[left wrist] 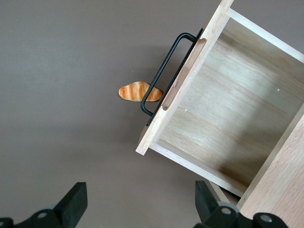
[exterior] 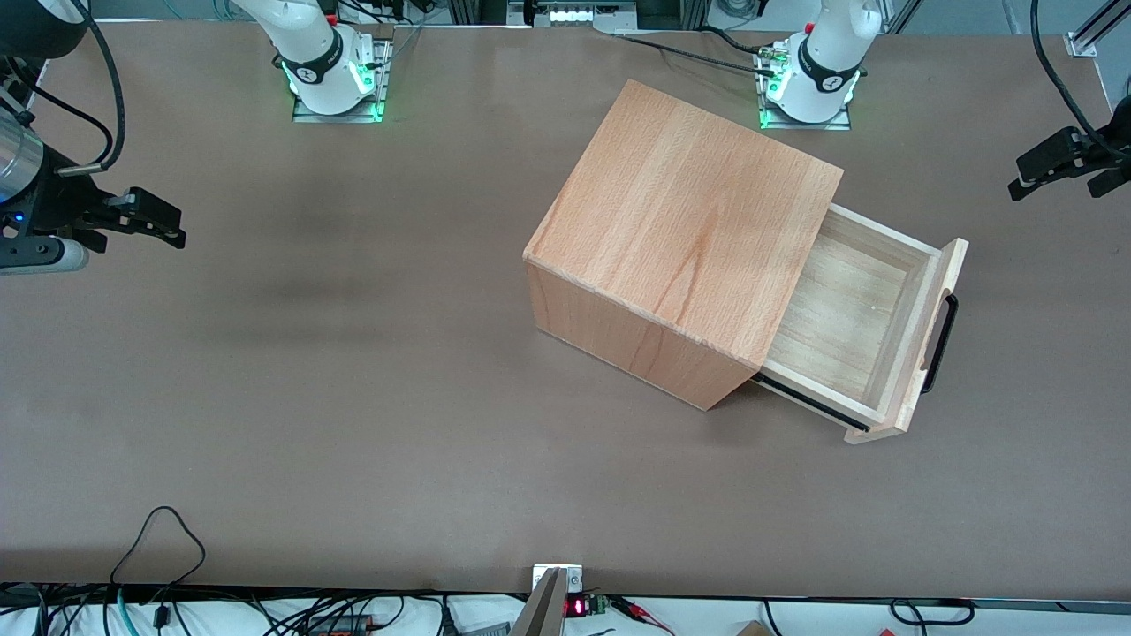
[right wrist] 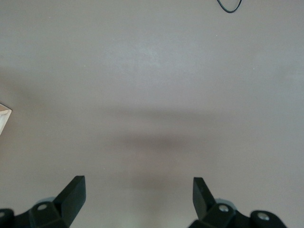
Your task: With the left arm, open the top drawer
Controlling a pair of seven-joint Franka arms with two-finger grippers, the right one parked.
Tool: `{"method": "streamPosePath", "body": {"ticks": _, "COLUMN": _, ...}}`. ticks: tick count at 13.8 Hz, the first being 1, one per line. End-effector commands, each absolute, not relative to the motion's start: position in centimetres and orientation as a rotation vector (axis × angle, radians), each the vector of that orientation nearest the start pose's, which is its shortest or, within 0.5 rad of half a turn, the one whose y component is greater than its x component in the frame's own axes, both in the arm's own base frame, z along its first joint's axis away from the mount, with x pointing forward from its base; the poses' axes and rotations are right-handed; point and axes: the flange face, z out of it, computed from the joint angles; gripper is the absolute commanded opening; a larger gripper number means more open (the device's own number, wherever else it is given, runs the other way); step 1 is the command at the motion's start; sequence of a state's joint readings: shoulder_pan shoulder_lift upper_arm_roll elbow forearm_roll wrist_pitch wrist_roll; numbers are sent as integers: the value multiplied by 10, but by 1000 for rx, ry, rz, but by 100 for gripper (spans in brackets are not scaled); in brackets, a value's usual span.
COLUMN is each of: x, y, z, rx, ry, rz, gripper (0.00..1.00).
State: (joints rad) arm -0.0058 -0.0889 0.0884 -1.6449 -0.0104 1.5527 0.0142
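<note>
Writing you can read is nowhere; your black two-finger pincer (left wrist: 137,209), fingers apart (gripping nothing), hangs above the brown tabletop (exterior: 353,353), near the pulled-out pale-wood top drawer (exterior: 848,309).

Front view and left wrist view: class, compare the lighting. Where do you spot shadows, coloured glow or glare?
Front view: even light, green glow at both arm bases, soft shadow on the table, gripper open above the table, apart from the top drawer. Left wrist view: no glare, shadow darkens the drawer's interior beneath the cabinet.
</note>
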Motion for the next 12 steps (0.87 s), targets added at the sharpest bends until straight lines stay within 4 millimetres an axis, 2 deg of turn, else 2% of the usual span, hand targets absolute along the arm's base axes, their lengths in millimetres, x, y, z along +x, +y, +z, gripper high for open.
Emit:
{"method": "streamPosePath", "body": {"ticks": 1, "x": 520, "y": 43, "z": 638, "rx": -3134, "ry": -117, "rz": -16, "gripper": 100}}
{"method": "streamPosePath", "body": {"ticks": 12, "x": 518, "y": 39, "z": 639, "rx": -3132, "ry": -134, "rz": -9, "gripper": 100}}
